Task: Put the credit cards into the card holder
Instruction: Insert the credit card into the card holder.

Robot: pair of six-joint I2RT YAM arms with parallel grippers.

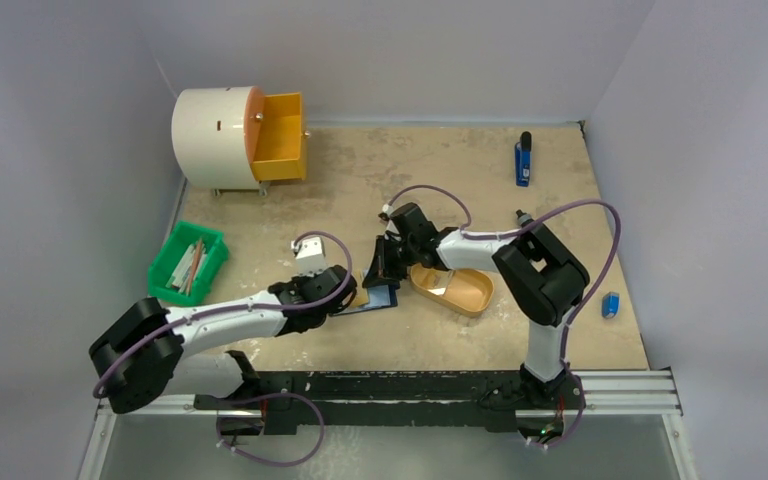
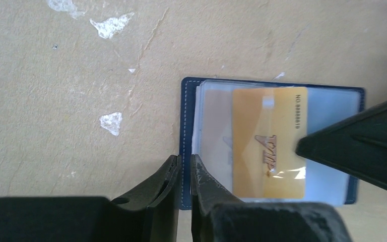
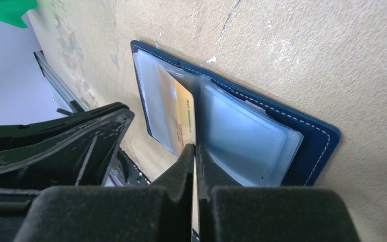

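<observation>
The right gripper [image 3: 195, 149] is clamping, fingers shut flat together, one edge of a thin gold plastic credit card printed VIP [image 2: 269, 143]. It is presenting the card to the navy-blue stitched folding card holder with clear plastic sleeves [image 2: 187, 118], which is lying open on the scuffed tan tabletop [image 2: 80, 75] between the two arms, just beside the orange oval tray [image 1: 484, 292]. The card's far end is sitting among the sleeves near the fold; whether it is inside a pocket or only lying between two leaves I cannot tell. The left gripper [image 2: 183, 160] is standing at the holder's stitched outer edge with its fingers a narrow slit apart and the edge showing through the slit. Whether it is pinning the cover, pinching it or merely hovering is not clear. In my judgement the insertion is calling for a slow push along the card's own plane, with both leading corners going under the pocket lip so the plastic is not buckling. The left arm should be holding the cover down so the holder is not sliding away. The right fingers should be letting go only once the card is seated deep, since a tilted card risks jamming or riding over the sleeve.
</observation>
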